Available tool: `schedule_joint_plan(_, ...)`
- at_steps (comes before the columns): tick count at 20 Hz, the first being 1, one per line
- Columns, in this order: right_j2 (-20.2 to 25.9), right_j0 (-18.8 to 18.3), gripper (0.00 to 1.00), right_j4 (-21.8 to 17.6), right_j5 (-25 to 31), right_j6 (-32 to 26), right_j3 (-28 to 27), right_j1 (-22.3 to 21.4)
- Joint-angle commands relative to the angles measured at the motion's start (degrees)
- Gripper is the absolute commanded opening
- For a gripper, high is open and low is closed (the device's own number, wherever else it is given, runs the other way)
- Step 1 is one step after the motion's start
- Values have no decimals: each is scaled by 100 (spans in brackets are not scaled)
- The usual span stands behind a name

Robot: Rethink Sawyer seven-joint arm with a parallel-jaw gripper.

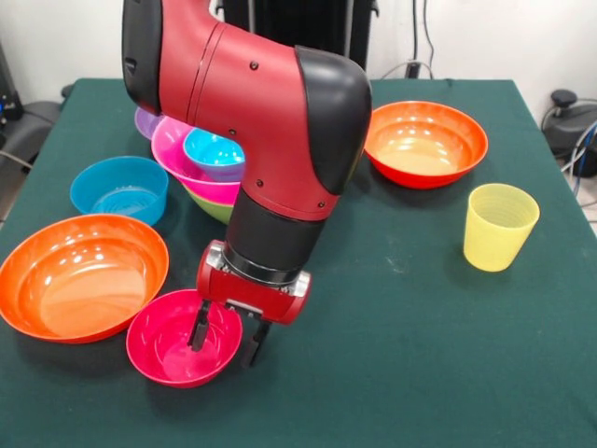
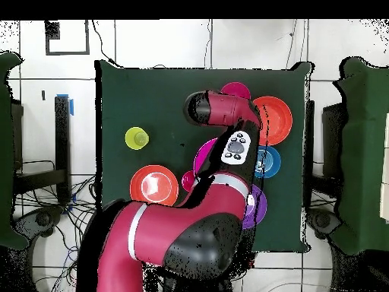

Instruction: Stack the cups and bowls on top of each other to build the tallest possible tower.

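My gripper (image 1: 227,341) is low at the table's near side with its fingers apart. One finger (image 1: 199,329) is inside the small red-pink bowl (image 1: 173,353), the other is outside its right rim. The tower (image 1: 201,173) stands behind the arm: green bowl (image 1: 216,207) at the bottom, big pink bowl (image 1: 177,154) on it, a small blue bowl (image 1: 215,152) inside that. The yellow cup (image 1: 499,226) stands upright at the right, and also shows in the overhead view (image 2: 137,138). The red cup is hidden in the front view.
A wide orange bowl (image 1: 82,275) sits touching the red-pink bowl on its left. A blue bowl (image 1: 119,189) lies behind it, a purple bowl (image 1: 146,121) behind the tower. The second orange bowl (image 1: 424,143) is at the far right. The arm's bulk covers the table's middle.
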Motion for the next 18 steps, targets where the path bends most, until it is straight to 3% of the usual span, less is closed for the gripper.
schedule_joint_plan(1, 732, -114, 100, -91, -53, 467, 508, -59)
schedule_joint_plan(18, 734, -98, 100, -94, -151, 499, 525, -1)
